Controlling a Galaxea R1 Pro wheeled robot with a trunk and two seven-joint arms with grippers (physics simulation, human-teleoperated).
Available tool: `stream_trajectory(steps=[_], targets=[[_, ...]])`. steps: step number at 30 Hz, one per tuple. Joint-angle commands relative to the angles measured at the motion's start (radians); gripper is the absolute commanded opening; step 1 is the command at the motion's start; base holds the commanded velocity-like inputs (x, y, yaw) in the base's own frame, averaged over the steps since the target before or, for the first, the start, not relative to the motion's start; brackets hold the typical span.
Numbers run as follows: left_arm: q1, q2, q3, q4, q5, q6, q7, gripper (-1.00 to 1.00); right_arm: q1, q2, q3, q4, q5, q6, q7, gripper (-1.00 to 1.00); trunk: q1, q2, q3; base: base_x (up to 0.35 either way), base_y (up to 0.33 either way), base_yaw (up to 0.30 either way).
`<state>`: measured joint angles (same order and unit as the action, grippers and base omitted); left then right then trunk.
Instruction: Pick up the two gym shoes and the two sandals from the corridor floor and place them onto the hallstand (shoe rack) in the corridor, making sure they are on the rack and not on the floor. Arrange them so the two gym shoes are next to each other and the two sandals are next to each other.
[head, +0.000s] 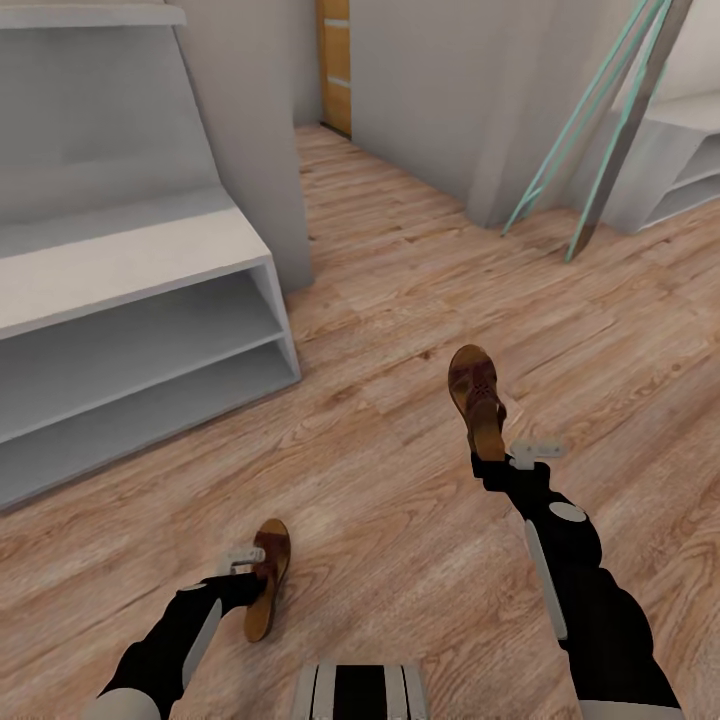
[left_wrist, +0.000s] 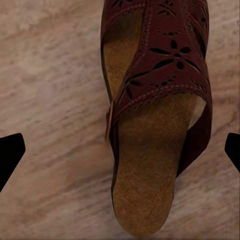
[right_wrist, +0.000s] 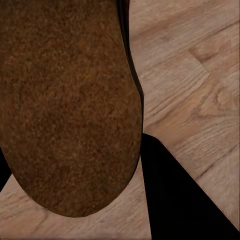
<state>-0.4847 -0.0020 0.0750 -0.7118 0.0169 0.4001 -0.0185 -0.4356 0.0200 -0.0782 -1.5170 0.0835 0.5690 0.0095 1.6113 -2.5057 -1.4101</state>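
Observation:
Two dark reddish-brown sandals are in view; the gym shoes are out of view. One sandal (head: 268, 578) lies flat on the corridor floor (head: 380, 500) close to my base. My left gripper (head: 262, 574) is open and straddles its heel, with a black fingertip (left_wrist: 10, 155) standing well clear on each side of the sandal (left_wrist: 150, 150). The other sandal (head: 477, 398) points away from me, and my right gripper (head: 496, 456) is shut on its heel. Its tan footbed (right_wrist: 65, 105) sits right against a finger (right_wrist: 170, 200). The white-grey hallstand (head: 130, 262) stands at the left.
The hallstand's two lower tiers (head: 140, 350) are open toward me. A grey wall corner (head: 260, 150) rises behind it. A teal frame (head: 600, 130) leans at the back right beside another white shelf unit (head: 680, 160). A wooden door (head: 335, 60) ends the corridor.

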Motion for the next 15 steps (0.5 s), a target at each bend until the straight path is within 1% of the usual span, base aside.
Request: stream_trajectory(steps=[1,12,15], targets=[[0.0,0.0,-0.001,0.0,0.0,0.0,0.0,1.0,0.0,0.0,0.0,0.0,-0.004,0.0,0.0,-1.0,0.0,0.0,-0.006,0.0,0.0,0.0],[0.0,0.0,-0.002,0.0,-0.01,0.0,0.008,1.0,0.0,0.001,0.0,0.0,-0.003,0.0,0.0,-1.0,0.005,-0.003,-0.064,0.0,0.0,0.0],[0.0,-0.001,-0.003,0.0,-0.012,0.0,0.008,1.0,0.0,0.001,0.0,0.0,-0.004,0.0,0.0,-1.0,0.005,-0.003,-0.065,0.0,0.0,0.0]])
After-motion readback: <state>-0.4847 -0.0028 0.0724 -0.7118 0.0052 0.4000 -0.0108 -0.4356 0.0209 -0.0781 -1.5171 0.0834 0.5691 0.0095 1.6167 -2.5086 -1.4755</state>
